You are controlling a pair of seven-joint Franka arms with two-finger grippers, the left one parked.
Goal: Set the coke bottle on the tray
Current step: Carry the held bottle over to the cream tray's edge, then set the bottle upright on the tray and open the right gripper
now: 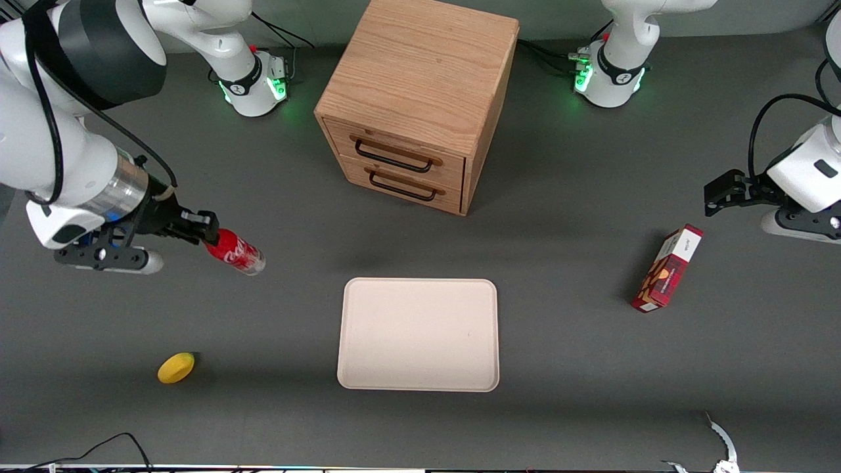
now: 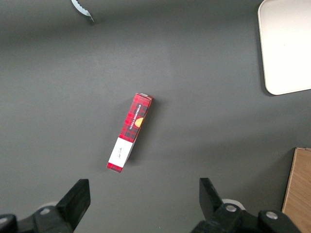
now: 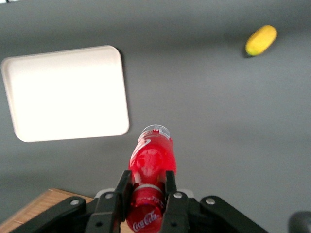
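My right gripper (image 1: 209, 238) is shut on the neck of the coke bottle (image 1: 236, 251), a small red bottle with a red cap and white script. The bottle hangs nearly upright, its clear base pointing down, and seems lifted off the table. In the right wrist view the two fingers (image 3: 123, 187) clamp the bottle (image 3: 151, 155) just below its cap. The tray (image 1: 418, 334) is a flat cream rectangle lying bare, nearer the front camera than the drawer cabinet, well apart from the bottle. It also shows in the right wrist view (image 3: 65, 92).
A wooden two-drawer cabinet (image 1: 420, 98) stands farther from the camera than the tray. A yellow lemon-like fruit (image 1: 175, 367) lies at the working arm's end, nearer the camera than the bottle. A red carton (image 1: 667, 268) lies toward the parked arm's end.
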